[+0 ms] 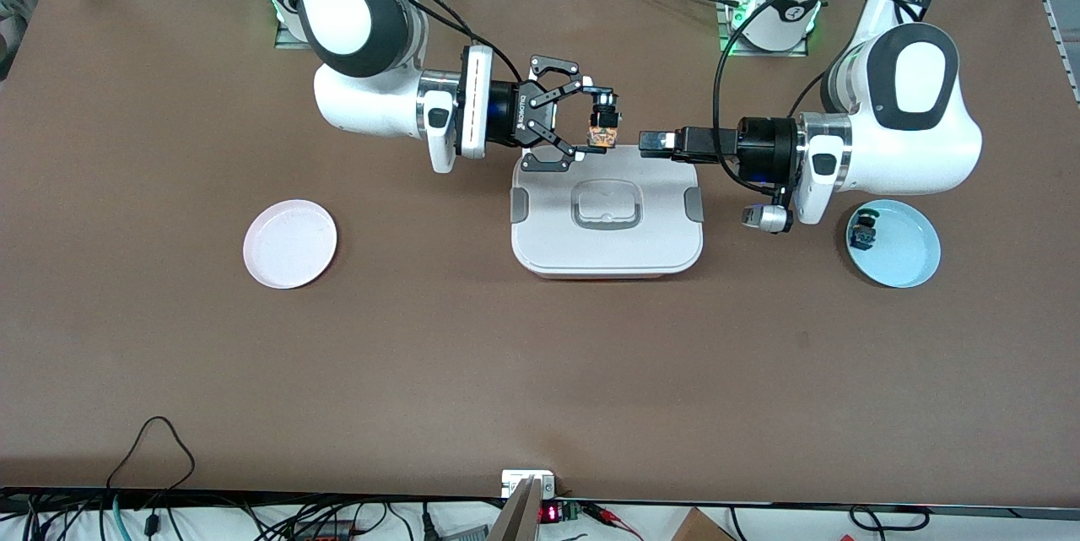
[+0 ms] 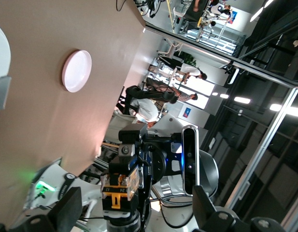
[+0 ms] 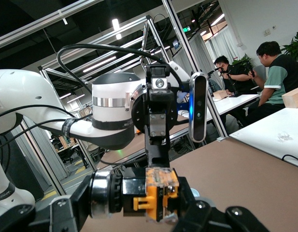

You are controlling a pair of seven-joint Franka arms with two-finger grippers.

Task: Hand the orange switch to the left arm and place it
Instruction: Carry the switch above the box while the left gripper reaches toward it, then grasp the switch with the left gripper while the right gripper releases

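I have the right gripper (image 1: pixel 597 127) clenched on the orange switch (image 1: pixel 603 136), holding it in the air over the box's (image 1: pixel 606 250) edge nearest the robot bases. The left gripper (image 1: pixel 648 142) faces it from the other end, just beside the switch but apart from it — its fingers (image 2: pixel 71 209) stand wide, released, with the switch (image 2: pixel 120 186) in the gap between them in the left wrist view. From the right wrist view the switch (image 3: pixel 156 194) sits pinched between my fingers, the left arm's hand straight ahead. The box lies mid-table under both hands. A pink plate (image 1: pixel 289 243) sits toward the right arm's end, a blue plate (image 1: pixel 903 258) toward the left arm's end with a small dark switch (image 1: pixel 864 230) in it — the brown table (image 1: pixel 540 372) between box and plates is bare.
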